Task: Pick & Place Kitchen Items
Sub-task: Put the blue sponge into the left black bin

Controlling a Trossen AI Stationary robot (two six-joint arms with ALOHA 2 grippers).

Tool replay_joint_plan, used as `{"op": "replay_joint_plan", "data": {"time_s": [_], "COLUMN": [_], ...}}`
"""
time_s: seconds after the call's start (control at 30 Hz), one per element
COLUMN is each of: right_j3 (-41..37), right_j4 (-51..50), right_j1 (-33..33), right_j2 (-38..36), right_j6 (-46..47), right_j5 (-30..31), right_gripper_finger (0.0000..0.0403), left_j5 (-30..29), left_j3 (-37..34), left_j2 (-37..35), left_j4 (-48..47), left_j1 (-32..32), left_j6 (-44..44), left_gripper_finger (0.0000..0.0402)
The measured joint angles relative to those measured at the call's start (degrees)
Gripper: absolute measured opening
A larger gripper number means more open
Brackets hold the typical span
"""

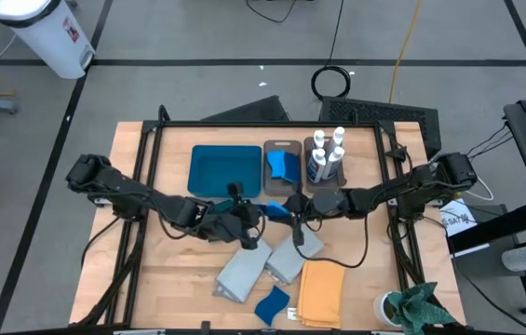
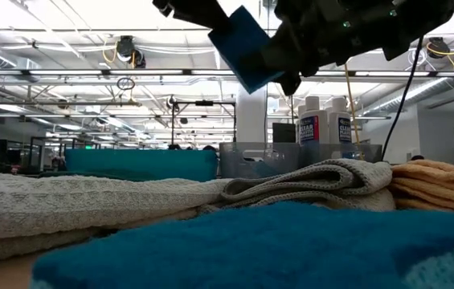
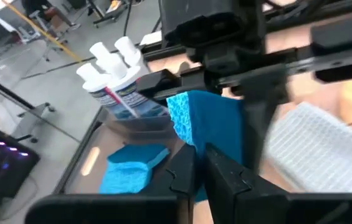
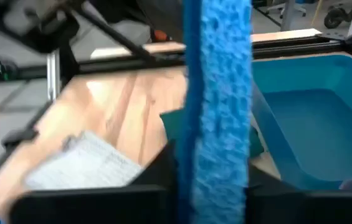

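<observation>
Sponge (image 3: pixel 210 121) upright between both tools — left tool (image 3: pixel 202 163), right tool (image 1: pixel 297 208)

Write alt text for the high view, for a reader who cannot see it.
Over a wooden table, the left tool and right tool meet at the centre, both on one blue sponge. Behind them sit a teal tray, a bin holding a sponge and a bin of white bottles; folded grey cloths, a yellow cloth and another sponge lie in front.

Blue sponge (image 4: pixel 216 112) blurred, perhaps hiding right gripper's fingers
</observation>
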Motion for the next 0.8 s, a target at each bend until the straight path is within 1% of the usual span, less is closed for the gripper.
{"op": "replay_joint_plan", "data": {"time_s": [0.03, 0.07, 0.17, 0.23, 0.33, 0.4, 0.47, 0.53, 0.6, 0.67, 0.77, 0.8], "right_j3": [0.00, 0.00, -0.09, -1.17, -4.67, -8.83, -14.29, -19.71, -24.47, -26.77, -27.68, -27.26], "right_j4": [-1.10, -2.38, -6.28, -7.50, -5.09, 0.08, 8.63, 19.19, 28.88, 35.18, 37.98, 37.82], "right_j1": [0.00, 0.00, -0.02, 0.00, 0.32, 0.37, 0.43, 0.61, 0.56, 0.09, -0.89, -1.17], "right_j2": [-0.66, -1.57, -5.09, -8.30, -13.17, -16.03, -17.91, -18.18, -17.26, -15.10, -12.25, -11.23], "right_j6": [-1.42, -2.54, -3.65, -5.16, -6.82, -8.09, -9.97, -11.70, -11.98, -11.27, -9.48, -8.95], "right_j5": [-0.84, -1.35, -1.65, -0.07, 4.34, 5.52, 5.10, 4.82, 3.56, 2.89, 2.30, 2.28], "right_gripper_finger": [0.0024, 0.0013, 0.0009, 0.0003, 0.0002, 0.0001, 0.0001, 0.0001, 0.0001, 0.0001, 0.0001, 0.0000], "left_j5": [0.65, 1.28, 1.86, 1.82, 1.38, 1.38, 1.36, 2.08, 6.05, 12.18, 24.23, 27.47], "left_j3": [0.00, 0.00, 0.02, 0.04, 0.02, 0.02, 0.02, 0.02, 0.02, 0.22, 3.47, 4.77], "left_j2": [0.00, -0.08, -0.96, -2.18, -4.35, -5.91, -7.57, -9.01, -9.29, -9.09, -6.89, -6.04], "left_j4": [0.24, 0.35, 0.55, 0.61, 2.25, 4.06, 6.39, 8.28, 10.79, 12.06, 10.50, 8.53], "left_j1": [-0.01, -0.16, -0.57, -0.81, -0.79, -0.33, 0.39, 1.64, 3.56, 5.88, 9.96, 11.08], "left_j6": [-0.25, -0.26, -0.15, -0.27, 0.35, 0.96, 0.35, -1.22, -2.03, -2.58, -3.24, -3.62], "left_gripper_finger": [0.0031, 0.0035, 0.0047, 0.0055, 0.0073, 0.0091, 0.0115, 0.0147, 0.0185, 0.0224, 0.0273, 0.0285]}}
